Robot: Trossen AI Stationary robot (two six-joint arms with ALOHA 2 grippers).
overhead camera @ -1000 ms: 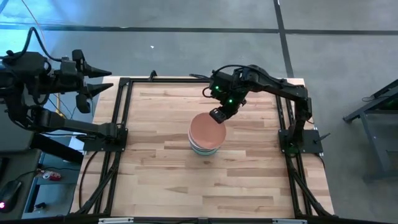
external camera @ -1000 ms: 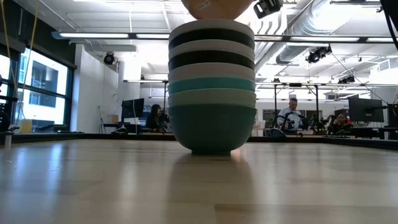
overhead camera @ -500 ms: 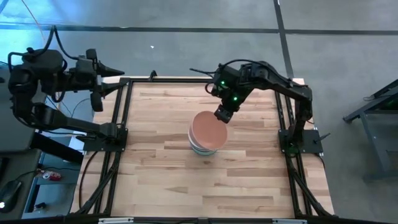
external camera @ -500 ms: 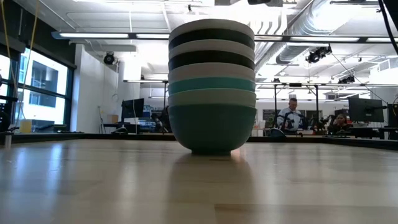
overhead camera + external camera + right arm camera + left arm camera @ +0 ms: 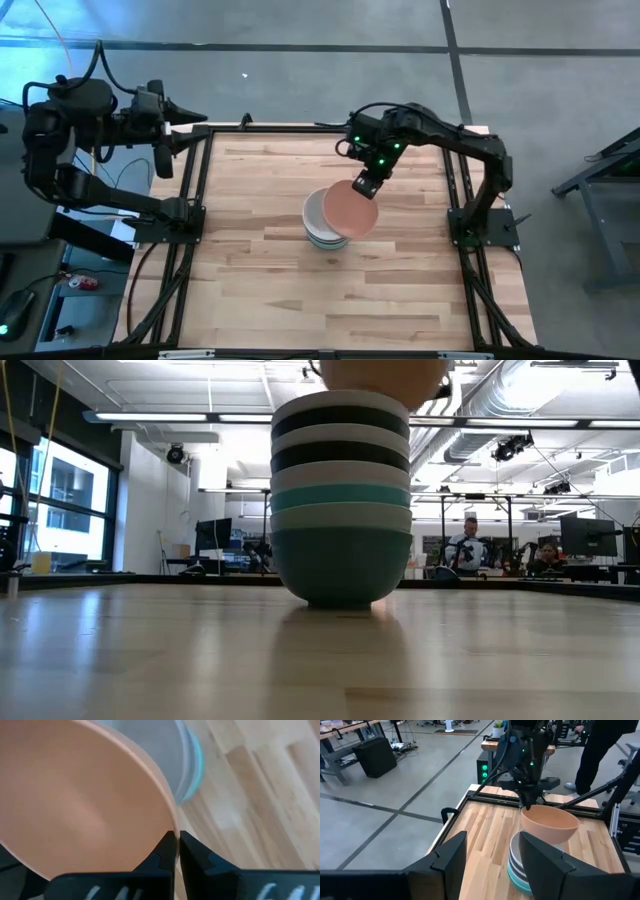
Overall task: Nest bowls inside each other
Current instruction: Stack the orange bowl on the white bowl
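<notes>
High view shows your right gripper [image 5: 362, 186] pinching the salmon-pink bowl [image 5: 350, 209] by its rim, hanging right of centre over the stack [image 5: 318, 222]. Shift it left, then lower. Left gripper [image 5: 190, 128] waits open, far left.

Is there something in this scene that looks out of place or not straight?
Yes. The pink bowl is not centred over the stack: it hangs off toward the right arm's side, held by its rim in the shut right gripper. The stack itself looks straight. The left gripper waits off the table, open.
</notes>
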